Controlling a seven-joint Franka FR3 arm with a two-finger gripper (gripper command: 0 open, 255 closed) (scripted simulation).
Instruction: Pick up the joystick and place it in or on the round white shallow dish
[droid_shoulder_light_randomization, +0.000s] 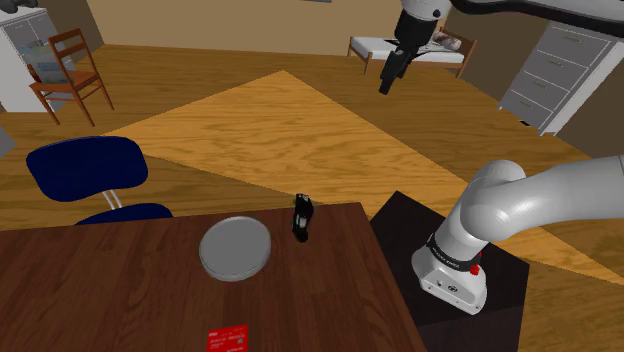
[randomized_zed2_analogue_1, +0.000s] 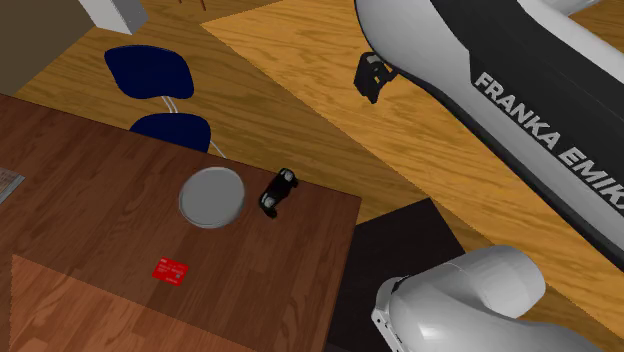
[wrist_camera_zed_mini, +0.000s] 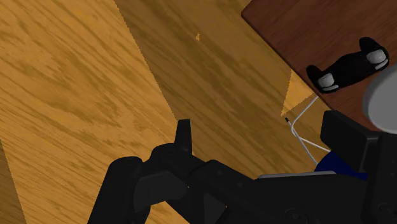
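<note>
The joystick (droid_shoulder_light_randomization: 301, 217) (randomized_zed2_analogue_1: 279, 191) (wrist_camera_zed_mini: 348, 65) is a black two-handled controller with grey ends. It lies on the dark wooden table (droid_shoulder_light_randomization: 100, 290) close to the edge, right beside the round grey shallow dish (droid_shoulder_light_randomization: 235, 248) (randomized_zed2_analogue_1: 212, 196) (wrist_camera_zed_mini: 382, 102) but apart from it. My gripper (droid_shoulder_light_randomization: 386, 86) (randomized_zed2_analogue_1: 371, 85) (wrist_camera_zed_mini: 264, 133) hangs high over the wood floor, well away from the table and the joystick. Its fingers stand apart with nothing between them.
A blue office chair (droid_shoulder_light_randomization: 88, 168) (randomized_zed2_analogue_1: 150, 72) stands at the table's far side. A red card (droid_shoulder_light_randomization: 228, 340) (randomized_zed2_analogue_1: 170, 270) lies on the table nearer the camera. The dark stand (droid_shoulder_light_randomization: 440, 260) adjoins the table. A wooden chair (droid_shoulder_light_randomization: 68, 75) and grey dresser (droid_shoulder_light_randomization: 560, 70) stand far off.
</note>
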